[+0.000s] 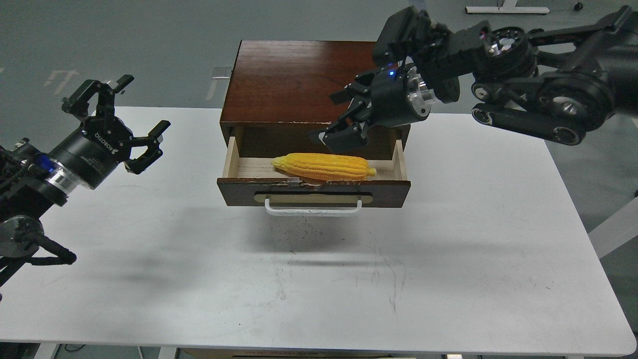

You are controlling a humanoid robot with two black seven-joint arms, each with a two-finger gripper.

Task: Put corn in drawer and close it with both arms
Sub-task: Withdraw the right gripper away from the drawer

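Observation:
The yellow corn (324, 167) lies on its side in the open drawer (314, 192), tip to the left, along the pale wood floor just behind the dark front with its white bar handle (314, 208). My right gripper (333, 115) is open and empty, hanging above the drawer's back over the corn's middle, clear of it. My left gripper (130, 122) is open and empty, held above the table well to the left of the cabinet.
The dark brown cabinet (299, 75) stands at the white table's (319, 279) far middle. The drawer is pulled out toward me. My right arm (528, 94) reaches in from the upper right over the cabinet's right corner.

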